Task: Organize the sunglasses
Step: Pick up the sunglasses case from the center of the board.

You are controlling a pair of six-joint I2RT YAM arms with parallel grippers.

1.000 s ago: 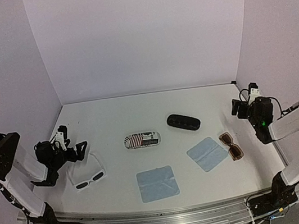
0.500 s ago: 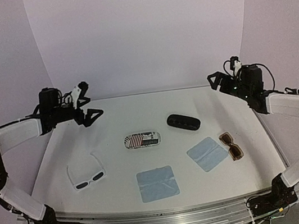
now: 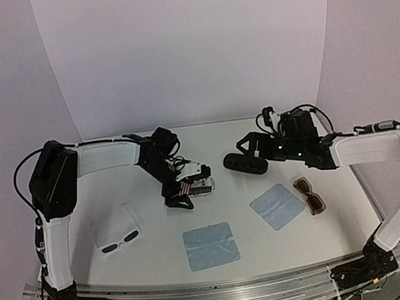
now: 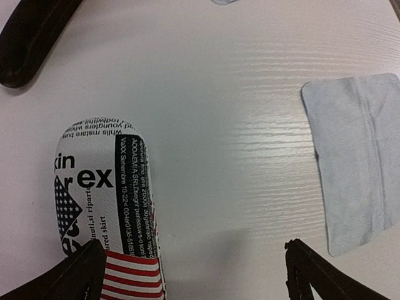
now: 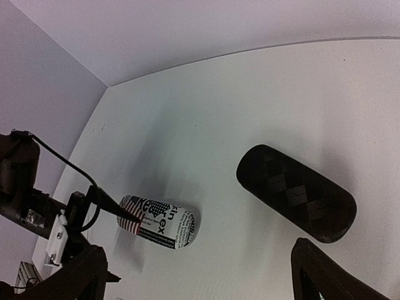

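Working upward from the bottom of the top view, a light-blue cloth [image 3: 210, 245] lies low centre, with the white sunglasses [image 3: 118, 234] to its left. Right of centre, a second cloth [image 3: 277, 206] has the brown sunglasses [image 3: 310, 195] just beside it. Both pairs lie loose on the table [image 3: 133, 160], apart from either arm.

At mid-frame the left gripper [image 3: 182, 191] hangs over the striped case [image 3: 194, 187], jaws spread wide and holding nothing. Up and to the right, the right gripper [image 3: 251, 148] hovers at the far side of the black case [image 3: 245, 163], equally wide and empty.

The step in hand looks like taking up the cases to receive the glasses. In the left wrist view the striped case sits lower left, hard by one finger rather than between the two. That gripper should shift until the case's narrow width is centred, then lower and close. In the right wrist view the black case lies slanted at lower right. That wrist should turn to close across its width, near mid-length, since a smooth shell gripped at one end will likely tip or slip.
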